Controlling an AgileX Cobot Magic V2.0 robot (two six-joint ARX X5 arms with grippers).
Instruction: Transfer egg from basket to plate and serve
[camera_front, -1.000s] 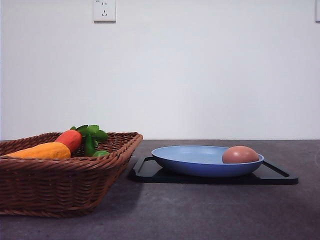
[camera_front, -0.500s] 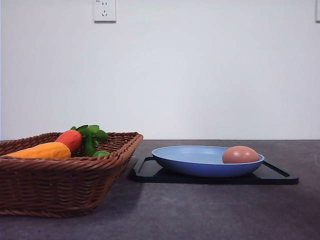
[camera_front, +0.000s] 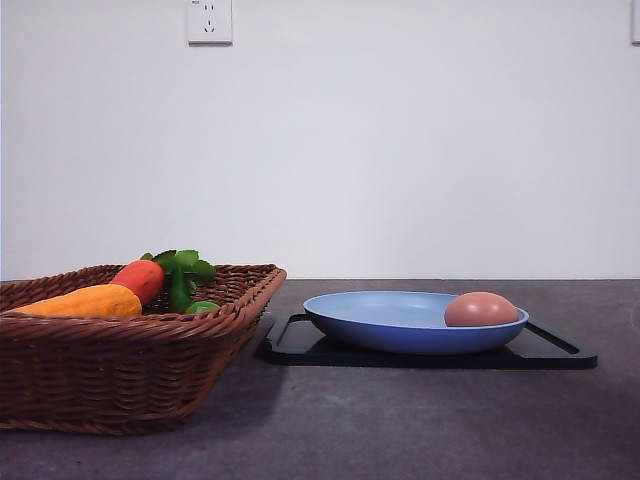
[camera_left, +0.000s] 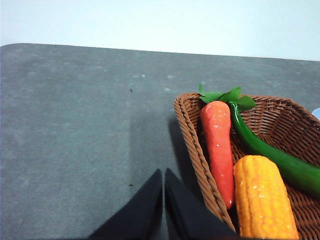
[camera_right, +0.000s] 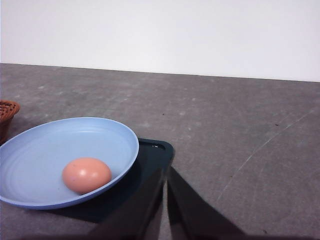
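Brown wicker basket (camera_front: 130, 350) at lower left half holds an orange-red carrot toy (camera_front: 140, 279); the brownish-pink egg (camera_front: 481, 309) rests in the round light-blue plate (camera_front: 390, 325) on a black tray (camera_front: 300, 343); left gripper (camera_left: 163, 180) and right gripper (camera_right: 165, 182) both pressed together, empty.

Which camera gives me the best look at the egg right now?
The right wrist view: it looks down into the plate, so the whole egg shows, lying near the plate's rim. The front view sees the egg side-on, its lower part hidden behind the rim of the plate.
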